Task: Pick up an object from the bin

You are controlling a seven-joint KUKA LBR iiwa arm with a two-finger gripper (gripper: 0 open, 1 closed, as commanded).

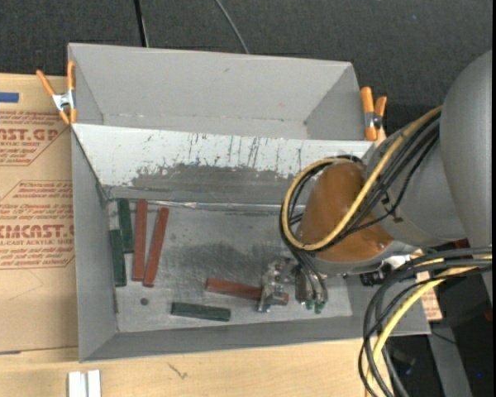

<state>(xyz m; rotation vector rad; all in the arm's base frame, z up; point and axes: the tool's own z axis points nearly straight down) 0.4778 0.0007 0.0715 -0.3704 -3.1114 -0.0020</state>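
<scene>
My gripper (pixel 272 292) is low over the bin's floor at the front right. It sits at the right end of a short red stick (pixel 230 287) that lies flat and points left; that end is hidden under the gripper. A dark green stick (pixel 200 311) lies flat just in front of the red one, apart from it. The small green bits just right of the gripper are fittings on the ends of the arm's hoses.
Against the left wall lie two dark green sticks (pixel 119 248) and two red sticks (pixel 149 245), side by side and running front to back. The arm's orange cover and looped cables hang over the bin's right side.
</scene>
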